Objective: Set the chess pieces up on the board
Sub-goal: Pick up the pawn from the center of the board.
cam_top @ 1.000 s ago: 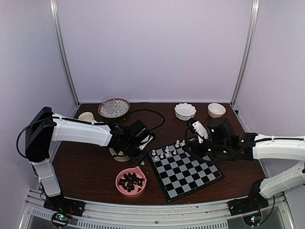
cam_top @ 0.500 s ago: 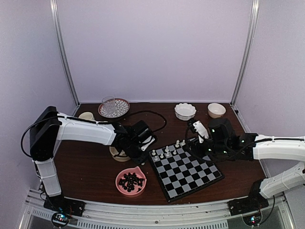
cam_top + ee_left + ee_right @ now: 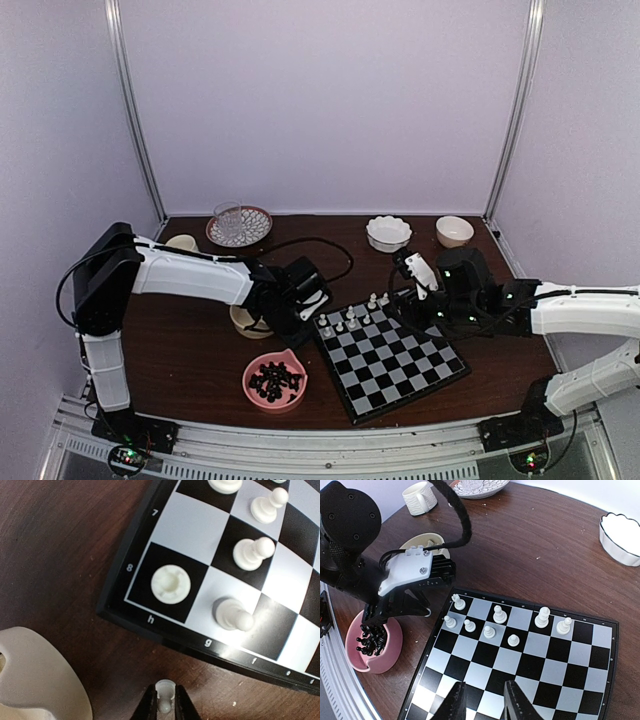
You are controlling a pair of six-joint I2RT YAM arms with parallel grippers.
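At bottom centre, a small cream-white pawn [image 3: 164, 684] is clamped in the left pincer [image 3: 164, 692]; the right pincer [image 3: 485, 685] is seen narrowly parted.

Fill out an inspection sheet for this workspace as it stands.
Surface: dark wooden table.
Job's things: chessboard carries eight white pieces at its end nearest the left arm; black pieces heaped in a pink bowl; other white pieces in a cream bowl.
Clutter: mug, glass on patterned plate, scalloped white bowl, small cream bowl.
Grippers: left gripper shut on a white pawn just off the board's corner; right gripper open, empty, above the board.
Cables: black cable loops from the left wrist above the table.
Surroundings: pale lilac walls, metal posts.
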